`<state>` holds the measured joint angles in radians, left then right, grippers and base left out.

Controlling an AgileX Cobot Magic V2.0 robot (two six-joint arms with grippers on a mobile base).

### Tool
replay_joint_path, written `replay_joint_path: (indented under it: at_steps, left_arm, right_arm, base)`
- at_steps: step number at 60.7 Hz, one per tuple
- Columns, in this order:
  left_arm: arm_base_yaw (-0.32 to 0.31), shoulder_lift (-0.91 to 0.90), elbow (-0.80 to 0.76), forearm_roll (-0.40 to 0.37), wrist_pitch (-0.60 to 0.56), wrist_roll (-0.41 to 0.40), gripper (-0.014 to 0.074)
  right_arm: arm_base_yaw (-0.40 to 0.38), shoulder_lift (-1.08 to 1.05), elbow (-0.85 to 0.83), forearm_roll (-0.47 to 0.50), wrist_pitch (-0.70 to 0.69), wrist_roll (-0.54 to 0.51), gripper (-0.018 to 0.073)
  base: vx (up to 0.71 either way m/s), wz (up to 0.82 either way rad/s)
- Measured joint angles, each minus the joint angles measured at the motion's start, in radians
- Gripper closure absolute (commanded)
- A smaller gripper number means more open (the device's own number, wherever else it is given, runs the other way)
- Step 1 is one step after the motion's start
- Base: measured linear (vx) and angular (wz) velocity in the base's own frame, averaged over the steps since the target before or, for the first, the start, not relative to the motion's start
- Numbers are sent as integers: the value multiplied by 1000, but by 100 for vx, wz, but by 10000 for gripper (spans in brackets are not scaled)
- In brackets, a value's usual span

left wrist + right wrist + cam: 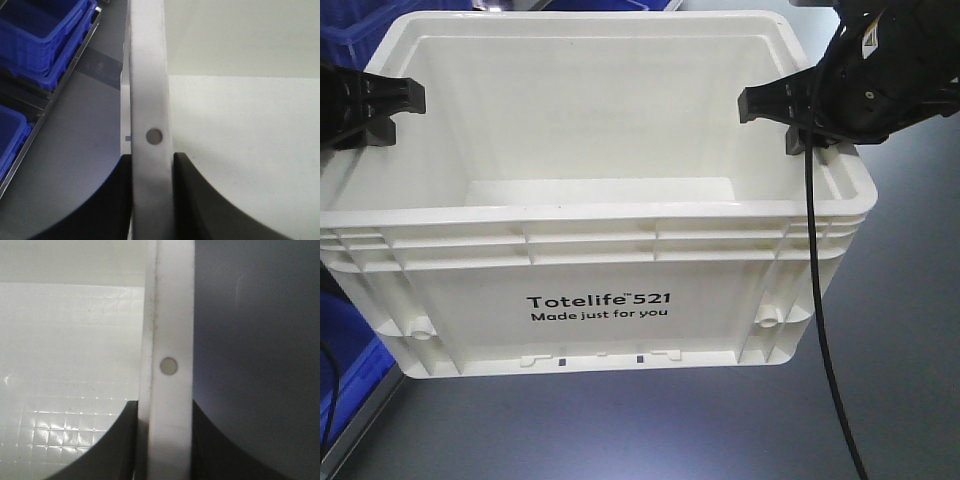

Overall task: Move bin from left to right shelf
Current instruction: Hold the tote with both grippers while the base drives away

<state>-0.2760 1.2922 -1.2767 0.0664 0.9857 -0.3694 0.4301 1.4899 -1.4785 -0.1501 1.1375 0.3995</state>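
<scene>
Now, left claw [395, 110]: closed on the left end rim of the bin [590, 300], one finger inside, one outside.
Right claw [775, 122]: likewise pinching the right end rim.
Bin position: between both claws, long axis running claw to claw, neither arm nearer; resting or lifted, unclear.
Arms: reaching inward from opposite sides, wrists along the rim.
Surroundings: blue bins [35, 35] leftward; grey floor [910, 330] rightward.

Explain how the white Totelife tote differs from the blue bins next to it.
The white Totelife tote bears black print; the blue bins show none. The tote is clamped at both side rims by the left gripper and right gripper; the blue bins are untouched. Both are open plastic containers.
</scene>
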Motion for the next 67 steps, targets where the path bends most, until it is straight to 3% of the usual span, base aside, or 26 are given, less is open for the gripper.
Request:
replay_joint_path:
  at_steps: [67]
  left_arm:
    - [0,0,0,-1,-1,0,542]
  right_arm:
    - [0,0,0,0,0,0,529]
  base:
    - [10,-38]
